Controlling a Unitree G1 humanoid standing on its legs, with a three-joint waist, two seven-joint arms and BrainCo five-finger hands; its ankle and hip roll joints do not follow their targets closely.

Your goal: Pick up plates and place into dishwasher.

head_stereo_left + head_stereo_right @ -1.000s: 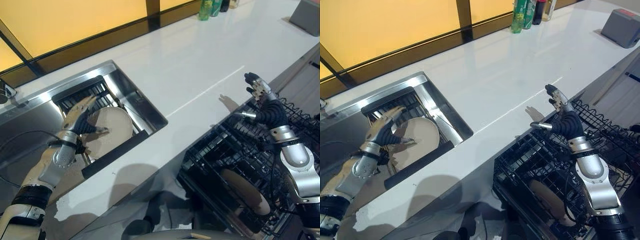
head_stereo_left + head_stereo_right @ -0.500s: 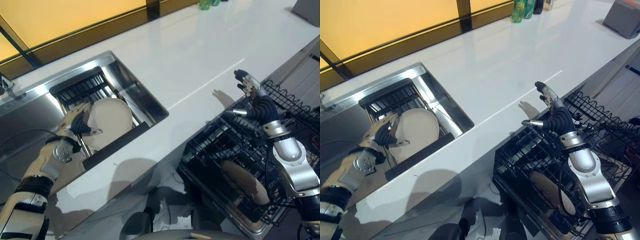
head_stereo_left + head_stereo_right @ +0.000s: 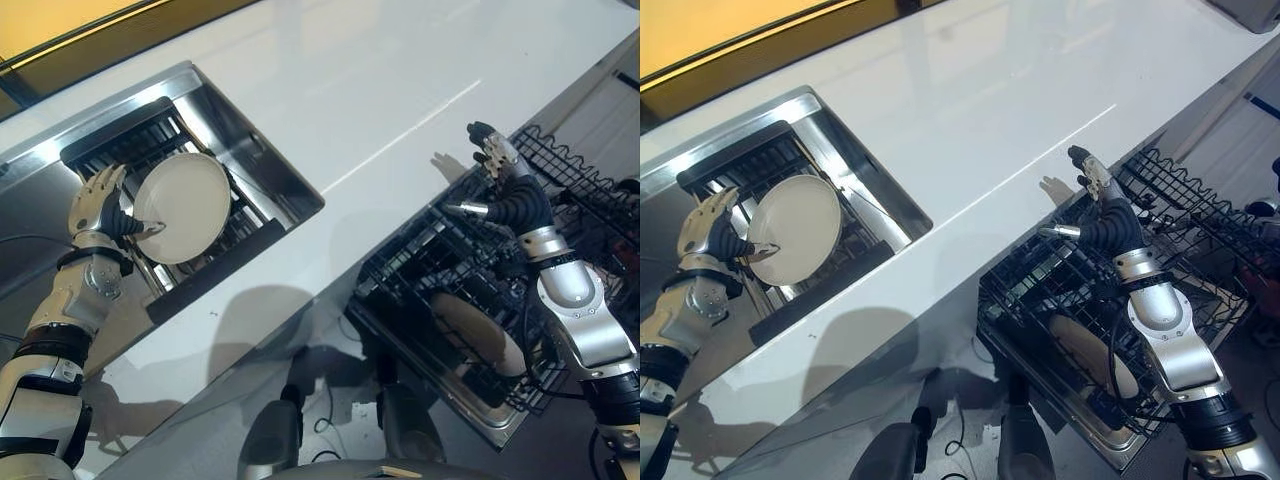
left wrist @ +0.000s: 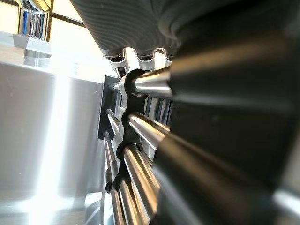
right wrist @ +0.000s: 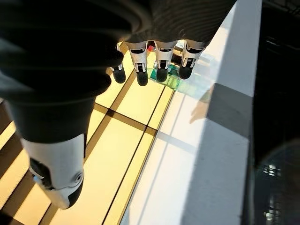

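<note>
A round beige plate (image 3: pixel 183 207) lies on the rack in the sink (image 3: pixel 262 158). My left hand (image 3: pixel 100 210) is open at its left rim, thumb across the upper face and fingers beside it. In the left wrist view its fingers (image 4: pixel 154 126) are over the rack's steel rods. My right hand (image 3: pixel 505 185) hovers open over the far corner of the pulled-out black dishwasher rack (image 3: pixel 420 262), fingers (image 5: pixel 159 61) straight and thumb out to the side. A second beige plate (image 3: pixel 478 335) stands in that rack.
A black slatted drying rack (image 3: pixel 130 150) lies in the sink under the plate. The white counter (image 3: pixel 380 100) runs between sink and dishwasher. A chrome tap (image 4: pixel 32 23) stands at the sink's edge.
My left hand has moved sideways and slightly down. The camera has shifted, too. My right hand has stayed open over the dishwasher rack.
</note>
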